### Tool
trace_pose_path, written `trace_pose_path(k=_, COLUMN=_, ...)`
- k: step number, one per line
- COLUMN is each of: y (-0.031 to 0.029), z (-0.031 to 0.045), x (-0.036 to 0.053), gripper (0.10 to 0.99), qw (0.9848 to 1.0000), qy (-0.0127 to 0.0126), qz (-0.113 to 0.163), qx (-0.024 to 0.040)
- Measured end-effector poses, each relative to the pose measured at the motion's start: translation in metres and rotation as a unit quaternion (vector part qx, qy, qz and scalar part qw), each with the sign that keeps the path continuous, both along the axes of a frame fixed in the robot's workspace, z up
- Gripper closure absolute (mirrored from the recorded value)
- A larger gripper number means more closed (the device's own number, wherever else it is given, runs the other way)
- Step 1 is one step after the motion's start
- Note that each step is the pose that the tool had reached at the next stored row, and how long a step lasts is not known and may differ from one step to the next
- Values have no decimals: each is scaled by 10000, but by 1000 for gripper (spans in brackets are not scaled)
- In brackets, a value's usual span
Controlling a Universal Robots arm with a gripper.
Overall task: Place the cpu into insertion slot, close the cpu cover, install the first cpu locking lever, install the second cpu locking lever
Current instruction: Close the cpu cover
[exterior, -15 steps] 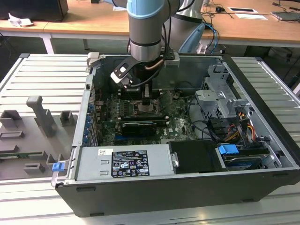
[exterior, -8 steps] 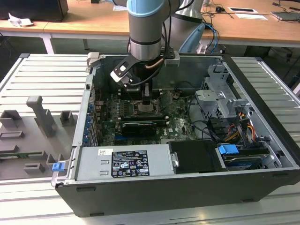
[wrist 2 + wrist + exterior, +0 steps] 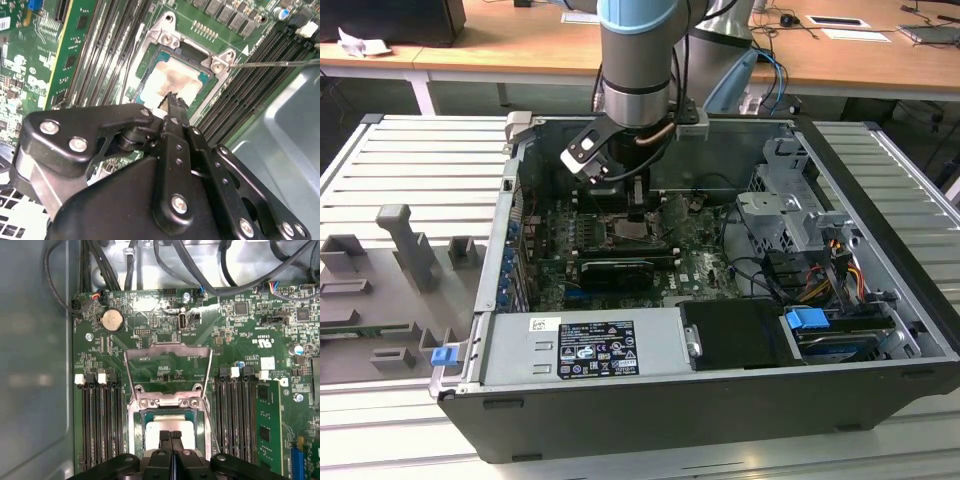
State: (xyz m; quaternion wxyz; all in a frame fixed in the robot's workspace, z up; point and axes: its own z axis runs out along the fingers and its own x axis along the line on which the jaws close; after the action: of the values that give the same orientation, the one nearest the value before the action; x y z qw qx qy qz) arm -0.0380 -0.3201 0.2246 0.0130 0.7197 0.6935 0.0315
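Where the insertion slot (image 3: 134, 430) holds the cpu (image 3: 167, 422) seated flat, the cpu cover (image 3: 167, 351) stands swung up from that slot's edge, and the gripper (image 3: 170, 432), fingers (image 3: 165, 441) pressed together with nothing between them, hangs over the slot.

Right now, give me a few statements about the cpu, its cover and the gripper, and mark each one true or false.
1. The cpu lies in the insertion slot. True.
2. The cpu cover is closed over the cpu. False: it stands open, and green board shows through its window.
3. The gripper has its fingers spread wide apart. False: they are together, right over the cpu.
4. The arm reaches down into an open computer case. True.
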Motion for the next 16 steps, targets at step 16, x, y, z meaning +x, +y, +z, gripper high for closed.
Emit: trace_pose_path(k=16, y=0, z=251, x=20, gripper=980, qw=10000, qy=-1, qz=-1, qx=11)
